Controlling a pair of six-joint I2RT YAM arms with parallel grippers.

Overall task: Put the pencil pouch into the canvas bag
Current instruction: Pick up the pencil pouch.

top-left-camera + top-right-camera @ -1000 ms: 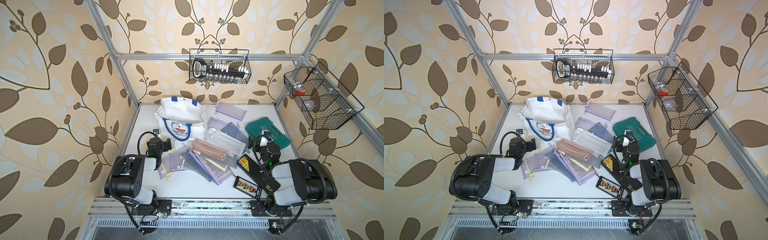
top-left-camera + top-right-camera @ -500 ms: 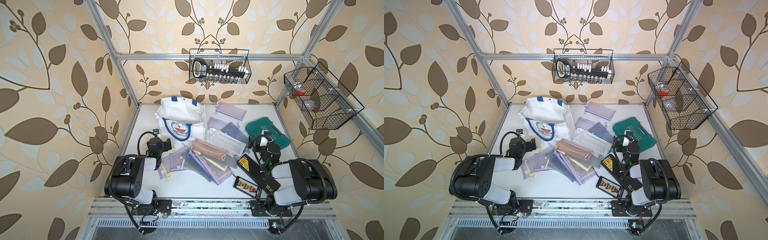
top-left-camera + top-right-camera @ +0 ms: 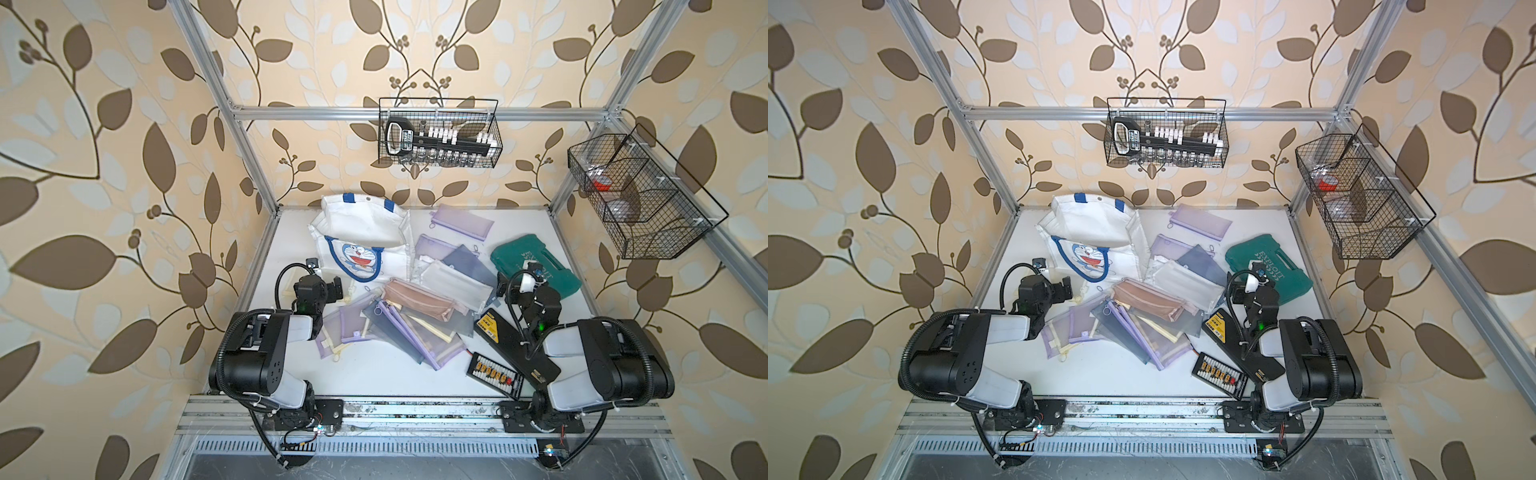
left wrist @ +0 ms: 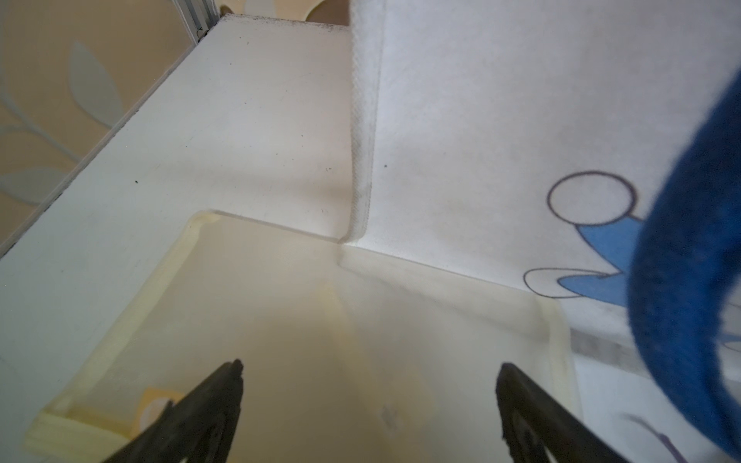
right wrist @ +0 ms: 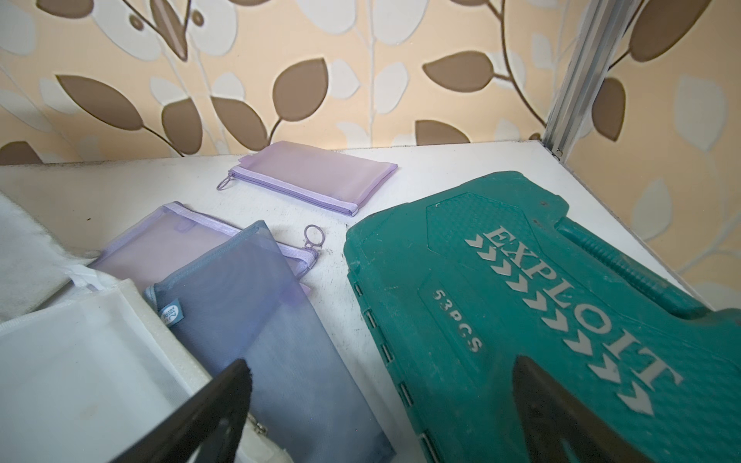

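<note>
Brown pencil pouch [image 3: 417, 300] lying atop overlapping mesh pouches [image 3: 399, 332] on the counter [image 3: 374, 370], long axis running far-left to near-right, canvas bag [image 3: 361, 241] sitting beyond, left tool [image 4: 369, 366] and right tool [image 5: 383, 362] gaping wide, empty, lower pouches partly hidden.

Bright, even, diffuse light; faint soft shadows on the worktop [image 3: 374, 374]. Top views bend at the edges; left wrist view blurs the close canvas bag [image 4: 481, 120].

Pouch pile [image 3: 415, 320] fills ctr; table [image 3: 386, 370] bare nr front; green case [image 3: 536, 266] blocks R side.
</note>
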